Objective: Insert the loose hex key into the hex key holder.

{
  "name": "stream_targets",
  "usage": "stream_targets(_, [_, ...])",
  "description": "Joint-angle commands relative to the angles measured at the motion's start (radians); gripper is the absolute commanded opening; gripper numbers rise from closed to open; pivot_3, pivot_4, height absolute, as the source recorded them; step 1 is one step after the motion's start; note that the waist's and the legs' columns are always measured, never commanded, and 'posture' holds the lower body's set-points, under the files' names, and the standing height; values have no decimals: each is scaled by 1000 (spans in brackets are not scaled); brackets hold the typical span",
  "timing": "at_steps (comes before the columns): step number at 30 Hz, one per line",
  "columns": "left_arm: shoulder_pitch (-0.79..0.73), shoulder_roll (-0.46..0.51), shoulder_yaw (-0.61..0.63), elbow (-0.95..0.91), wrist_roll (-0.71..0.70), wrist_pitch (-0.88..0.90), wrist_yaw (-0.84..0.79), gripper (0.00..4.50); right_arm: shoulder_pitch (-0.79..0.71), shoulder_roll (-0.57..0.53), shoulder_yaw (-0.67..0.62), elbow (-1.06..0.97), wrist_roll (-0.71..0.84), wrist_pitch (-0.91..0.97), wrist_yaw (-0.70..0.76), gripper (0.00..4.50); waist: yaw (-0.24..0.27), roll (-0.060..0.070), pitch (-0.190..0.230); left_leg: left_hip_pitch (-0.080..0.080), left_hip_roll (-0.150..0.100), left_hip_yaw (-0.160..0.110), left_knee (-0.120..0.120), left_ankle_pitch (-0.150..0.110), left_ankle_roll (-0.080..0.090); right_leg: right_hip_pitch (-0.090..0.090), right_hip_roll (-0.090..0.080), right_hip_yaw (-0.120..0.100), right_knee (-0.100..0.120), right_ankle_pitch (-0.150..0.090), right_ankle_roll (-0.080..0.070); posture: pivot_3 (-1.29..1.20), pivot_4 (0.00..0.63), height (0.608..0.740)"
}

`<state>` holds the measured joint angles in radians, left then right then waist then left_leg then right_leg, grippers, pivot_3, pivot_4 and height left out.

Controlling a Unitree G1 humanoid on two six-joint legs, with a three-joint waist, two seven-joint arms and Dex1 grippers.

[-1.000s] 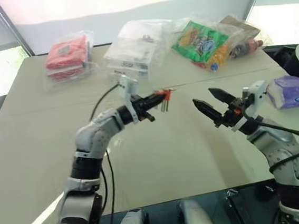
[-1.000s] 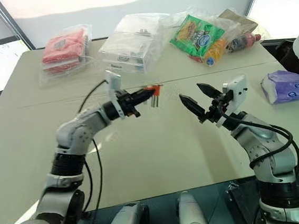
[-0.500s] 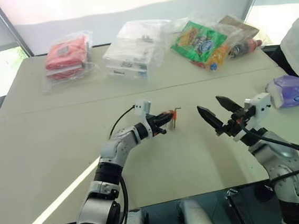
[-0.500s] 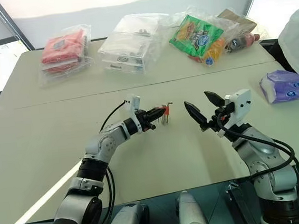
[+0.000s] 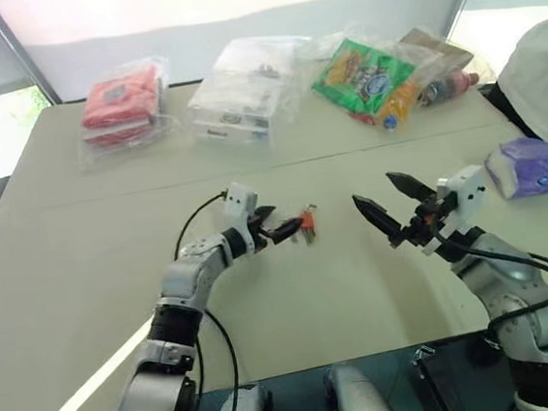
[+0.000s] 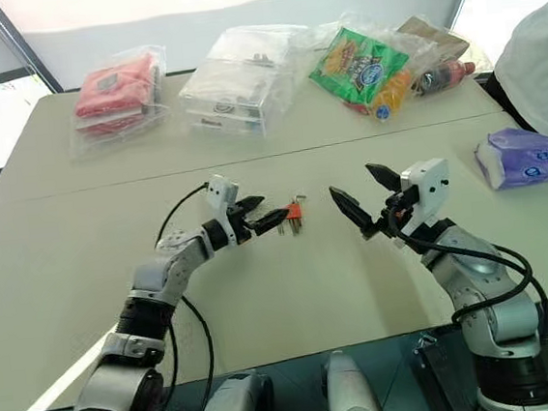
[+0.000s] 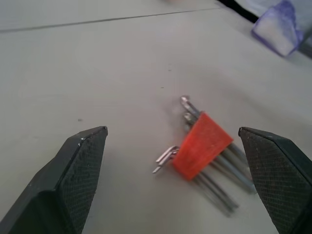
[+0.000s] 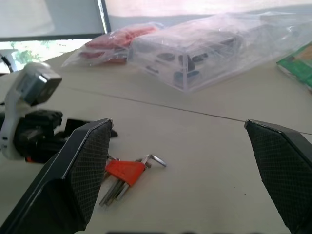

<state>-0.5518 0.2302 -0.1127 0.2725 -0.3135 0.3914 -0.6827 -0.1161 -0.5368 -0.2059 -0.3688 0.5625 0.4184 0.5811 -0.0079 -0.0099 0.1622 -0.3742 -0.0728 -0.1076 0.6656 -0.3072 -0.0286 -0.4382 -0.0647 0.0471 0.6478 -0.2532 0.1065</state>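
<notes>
— Since the hex key holder (image 7: 201, 145) lies on the tabletop (image 5: 83, 243) between your left end effector's (image 7: 178, 173) spread jaws, what next?
— Back straight off; the right end effector (image 6: 363, 197) hangs open too.

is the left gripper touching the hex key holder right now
Apart. In the left wrist view, the left gripper stands open, bare table between the left finger and the hex key holder.

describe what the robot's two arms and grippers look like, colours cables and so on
Both arms are built of silver-grey and black segments with black cables looping alongside. The left gripper and right gripper each have two black pointed fingers with a fine cross-hatched texture on the pads. A white boxy camera module sits at each wrist; the right wrist shows a small orange spot.
</notes>
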Motion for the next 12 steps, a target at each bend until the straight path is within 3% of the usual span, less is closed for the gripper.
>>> stream_targets(1, [-27, 48, -18, -93, 35, -69, -61, 4462, -50, -109, -13, 14, -12, 10, 96, 4500, 4, 0, 0, 0, 0, 0, 0, 0, 0, 0, 0, 0, 0, 0, 0, 0, 150, 740])
stream_targets(7, [-48, 177, 31, -289, -69, 74, -180, 4462, -120, -332, 35, 159, -99, -25, 310, 4500, 13, 0, 0, 0, 0, 0, 1, -1, 2, 1, 0, 0, -1, 0, 0, 0, 150, 740])
stream_targets(12, [-33, 325, 67, -417, -134, 160, -268, 4462, -146, -447, 90, 185, -136, -39, 464, 4500, 11, 0, 0, 0, 1, 0, 0, -1, 2, 1, 0, -1, -1, 0, 0, 0, 150, 740])
